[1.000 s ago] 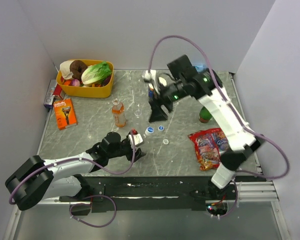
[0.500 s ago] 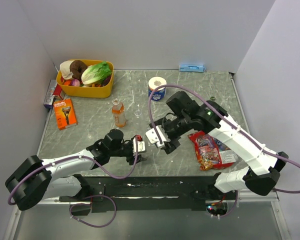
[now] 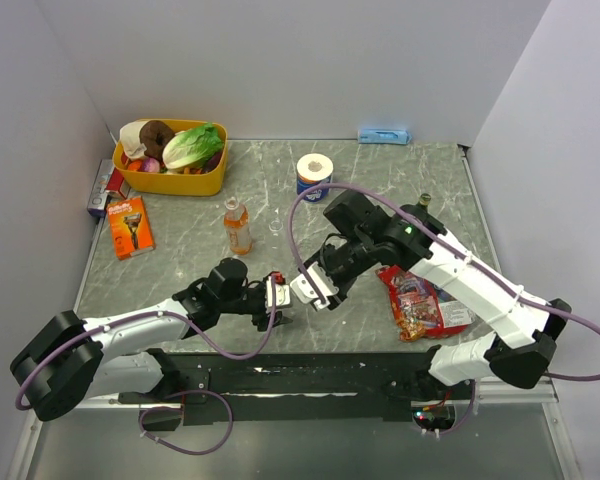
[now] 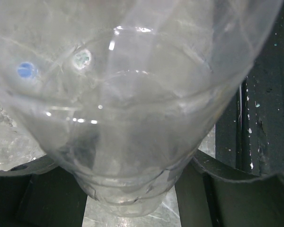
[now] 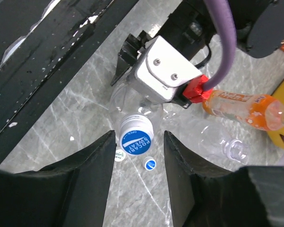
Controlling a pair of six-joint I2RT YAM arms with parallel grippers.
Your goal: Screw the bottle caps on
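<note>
Motion over the last second is nearly all the right arm's. It has swung away from the toilet roll (image 3: 314, 172) toward the near edge, and the right claw (image 5: 139, 137) now hangs directly over the bottle (image 4: 132, 109) that the left claw (image 4: 132, 189) holds. The left claw has barely shifted. It is clenched on the clear bottle low on its body, a finger on either side, holding it up off the tabletop (image 5: 61, 118).

From the right wrist, a blue cap (image 5: 136, 141) lies between the right claw's fingers. They stand wider apart than the cap, one just beside its rim and the other with a plain gap. So the right claw is released, straddling the cap without gripping it. The cap looks to be sitting on the bottle's mouth, but the neck beneath is hidden, and I cannot tell whether any thread has caught.

Two loose caps (image 5: 150, 163) lie on the tabletop below the claw, a little back toward its palm from the bigger-looking cap. The orange bottle (image 5: 241, 106) is off to one side, beyond the fingertips, with a second clear bottle (image 5: 227, 147) nearer the claw.

For the task, the approach looks finished and the claw is centred on the cap. What likely remains is to close on the cap and turn it while the left claw keeps the bottle from spinning. A skewed cap could cross-thread or pop off.
</note>
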